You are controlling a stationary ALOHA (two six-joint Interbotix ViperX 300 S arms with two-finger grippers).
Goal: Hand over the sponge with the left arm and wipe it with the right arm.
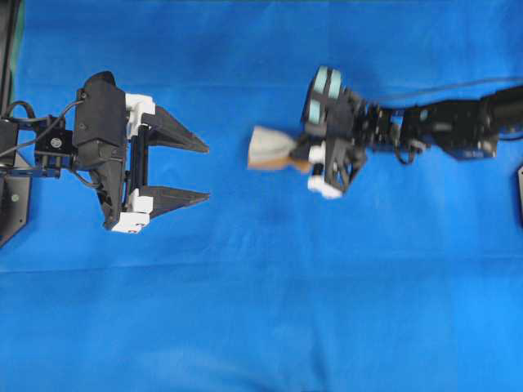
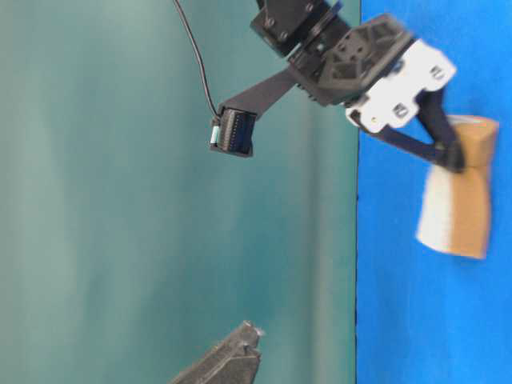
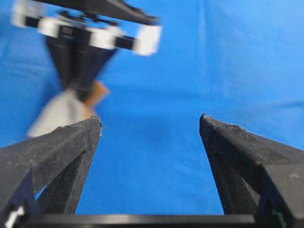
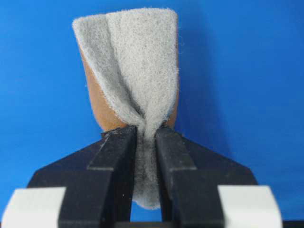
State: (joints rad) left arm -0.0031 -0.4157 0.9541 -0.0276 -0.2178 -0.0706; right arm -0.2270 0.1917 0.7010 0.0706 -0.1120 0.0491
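The sponge, grey scouring face over an orange-tan layer, is pinched near one end by my right gripper, which is shut on it. In the right wrist view the sponge folds in between the black fingers and fans out beyond them. In the table-level view the sponge hangs from the right gripper against the blue cloth. My left gripper stands open and empty to the left of the sponge, a gap apart. From the left wrist, its jaws are wide apart, and the blurred sponge lies ahead on the left.
A blue cloth covers the table. The left arm's black base sits at the left edge, and a cable runs along the right arm. A teal backdrop fills the table-level view's left.
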